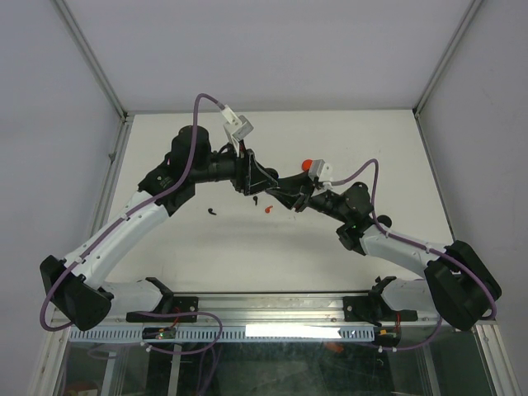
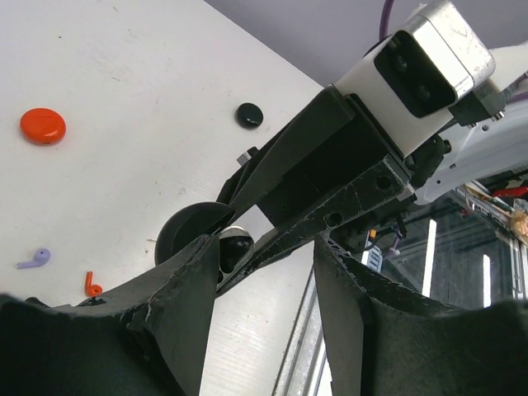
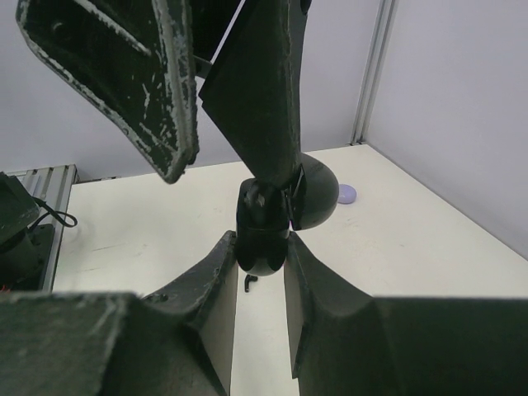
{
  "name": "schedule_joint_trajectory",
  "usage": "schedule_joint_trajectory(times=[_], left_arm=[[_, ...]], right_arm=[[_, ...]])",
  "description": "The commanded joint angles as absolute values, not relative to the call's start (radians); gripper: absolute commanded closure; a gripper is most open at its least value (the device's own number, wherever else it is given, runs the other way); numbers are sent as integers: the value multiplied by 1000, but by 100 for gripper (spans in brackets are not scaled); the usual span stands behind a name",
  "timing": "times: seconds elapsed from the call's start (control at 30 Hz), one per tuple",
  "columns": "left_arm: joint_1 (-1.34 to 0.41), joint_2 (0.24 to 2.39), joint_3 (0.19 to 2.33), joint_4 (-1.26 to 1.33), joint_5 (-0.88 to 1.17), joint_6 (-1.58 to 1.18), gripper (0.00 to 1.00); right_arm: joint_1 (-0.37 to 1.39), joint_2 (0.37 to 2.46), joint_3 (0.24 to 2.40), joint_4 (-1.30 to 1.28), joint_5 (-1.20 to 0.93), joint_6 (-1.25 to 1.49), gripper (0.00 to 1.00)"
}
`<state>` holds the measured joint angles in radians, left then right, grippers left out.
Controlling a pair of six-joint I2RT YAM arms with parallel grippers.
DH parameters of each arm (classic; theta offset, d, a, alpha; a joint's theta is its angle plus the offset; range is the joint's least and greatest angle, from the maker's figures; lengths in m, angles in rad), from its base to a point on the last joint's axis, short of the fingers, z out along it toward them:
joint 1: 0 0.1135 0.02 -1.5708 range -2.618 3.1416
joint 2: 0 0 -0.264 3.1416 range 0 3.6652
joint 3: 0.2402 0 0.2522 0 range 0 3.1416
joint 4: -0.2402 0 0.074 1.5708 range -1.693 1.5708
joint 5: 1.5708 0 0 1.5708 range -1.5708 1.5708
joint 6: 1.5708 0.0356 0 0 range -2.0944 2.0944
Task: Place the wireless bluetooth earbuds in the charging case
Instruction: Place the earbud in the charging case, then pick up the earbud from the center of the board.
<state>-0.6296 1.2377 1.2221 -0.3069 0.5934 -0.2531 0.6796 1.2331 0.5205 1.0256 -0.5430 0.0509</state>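
While your right gripper (image 3: 262,257) pinches the charging case (image 3: 262,221), left gripper (image 2: 266,256) spread, red earbud (image 2: 91,287) and lavender earbud (image 2: 35,258) lie loose.

White table (image 1: 247,247) enclosed by pale grey walls (image 1: 272,49) with aluminium corner posts (image 1: 91,58)

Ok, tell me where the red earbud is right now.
Top view: the red earbud lies loose on the table near its middle, a black earbud to its left. In the left wrist view a lavender earbud lies beside it.
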Motion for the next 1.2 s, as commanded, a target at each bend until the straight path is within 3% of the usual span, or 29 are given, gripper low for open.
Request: schedule_joint_trajectory(times=[0.0, 0.43, 0.8, 1.17], left_arm=[[-646, 1236, 1250, -287, 643, -208, 49], [-646, 1160, 1236, -288, 560, -228, 38], [-645, 1064, 1138, -510, 69, -398, 32], [-624, 1204, 1032, -672, -252, -569, 31]], right_arm=[[687, 1190, 544, 1092, -577, 46, 100], [686, 1180, 525, 1084, -513, 32, 100], [687, 1165, 455, 1045, -396, -13, 100], [686, 1131, 400, 1005, -362, -41, 100]])
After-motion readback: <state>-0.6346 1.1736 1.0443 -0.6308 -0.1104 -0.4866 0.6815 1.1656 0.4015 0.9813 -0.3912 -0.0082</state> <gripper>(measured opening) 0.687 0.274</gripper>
